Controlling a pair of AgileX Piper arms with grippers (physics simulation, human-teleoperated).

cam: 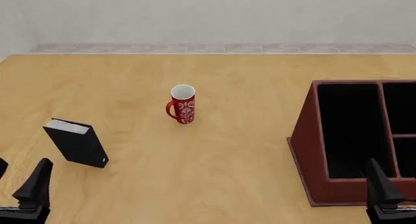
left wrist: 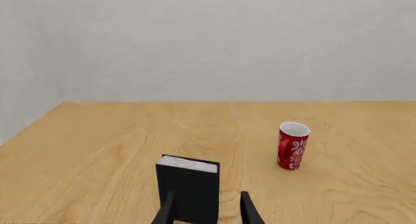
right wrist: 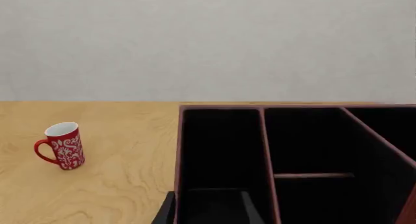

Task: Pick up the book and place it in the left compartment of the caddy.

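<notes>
Matt wood-grain table [cam: 227, 151] (pale), glossy red mug [cam: 182, 104], matt black book [cam: 77, 143].

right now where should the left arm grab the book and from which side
Grip the book across its two black covers, near the upper part below the white page edges. It stands upright on the table, apart from the red mug, so probably come in level from the near side with the left gripper, whose open fingers already line up with it.
</notes>
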